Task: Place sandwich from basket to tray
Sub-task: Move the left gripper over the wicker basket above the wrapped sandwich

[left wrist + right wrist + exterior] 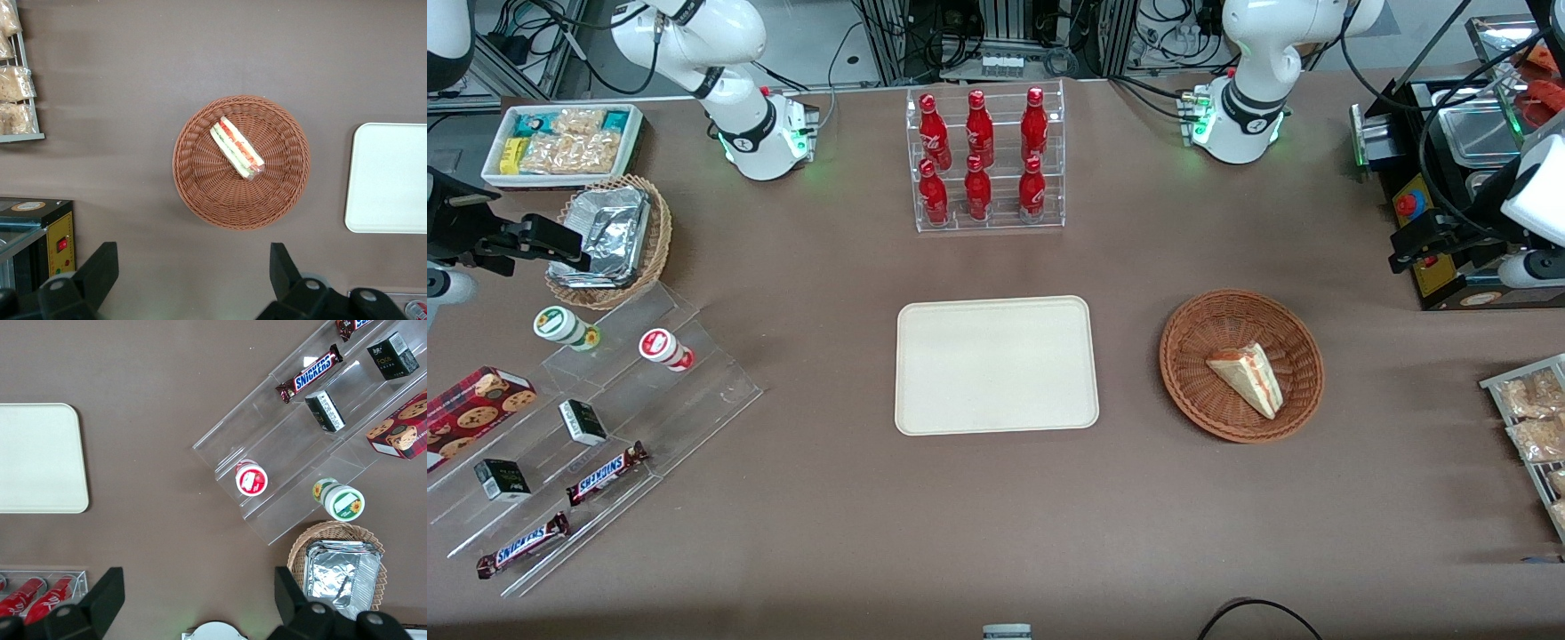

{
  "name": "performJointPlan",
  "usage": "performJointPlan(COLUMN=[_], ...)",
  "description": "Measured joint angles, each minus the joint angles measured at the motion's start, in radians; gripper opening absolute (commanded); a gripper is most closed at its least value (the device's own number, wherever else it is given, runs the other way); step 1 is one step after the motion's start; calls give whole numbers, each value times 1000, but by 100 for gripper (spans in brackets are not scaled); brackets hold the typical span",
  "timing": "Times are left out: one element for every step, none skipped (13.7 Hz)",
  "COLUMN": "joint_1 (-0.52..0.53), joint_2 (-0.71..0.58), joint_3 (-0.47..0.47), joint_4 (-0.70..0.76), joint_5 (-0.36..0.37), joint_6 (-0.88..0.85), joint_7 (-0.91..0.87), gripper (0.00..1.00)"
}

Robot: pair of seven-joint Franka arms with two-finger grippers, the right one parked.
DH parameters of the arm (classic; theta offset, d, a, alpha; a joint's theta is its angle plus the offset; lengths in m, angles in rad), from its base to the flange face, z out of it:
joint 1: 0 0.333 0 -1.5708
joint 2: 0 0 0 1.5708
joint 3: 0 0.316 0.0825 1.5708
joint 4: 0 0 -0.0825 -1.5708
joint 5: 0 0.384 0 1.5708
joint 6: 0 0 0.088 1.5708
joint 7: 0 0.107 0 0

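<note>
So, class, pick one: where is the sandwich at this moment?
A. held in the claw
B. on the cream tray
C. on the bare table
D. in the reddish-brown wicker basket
D: the sandwich lies in the basket, the tray is bare, and the open claw hangs above, holding nothing.

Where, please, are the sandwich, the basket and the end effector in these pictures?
sandwich (1249, 377), front view, on its bread face.
basket (1190, 338), front view, on its woven wall.
end effector (193, 273), left wrist view, midway between its open fingertips, above the table beside the basket.
</note>
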Motion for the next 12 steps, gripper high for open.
performJointPlan(joint_1=[0,0,0,0,1,1,1,1,0,0,0,0], joint_2=[1,1,3,6,11,22,37,53,68,80,88,92], joint_3=[-1,-2,-1,-2,-2,-2,-2,-3,-4,-6,-10,-14], joint_4=[0,0,0,-2,-8,-19,-39,-71,-112,-156,-204,-250], joint_5=[0,0,0,0,0,0,0,0,0,0,0,-1], joint_6=[0,0,0,0,1,8,32,76,133,194,259,313], joint_7=[0,0,0,0,0,0,-6,-23,-50,-80,-120,-162], gripper=[100,100,100,100,100,100,100,100,100,100,100,100])
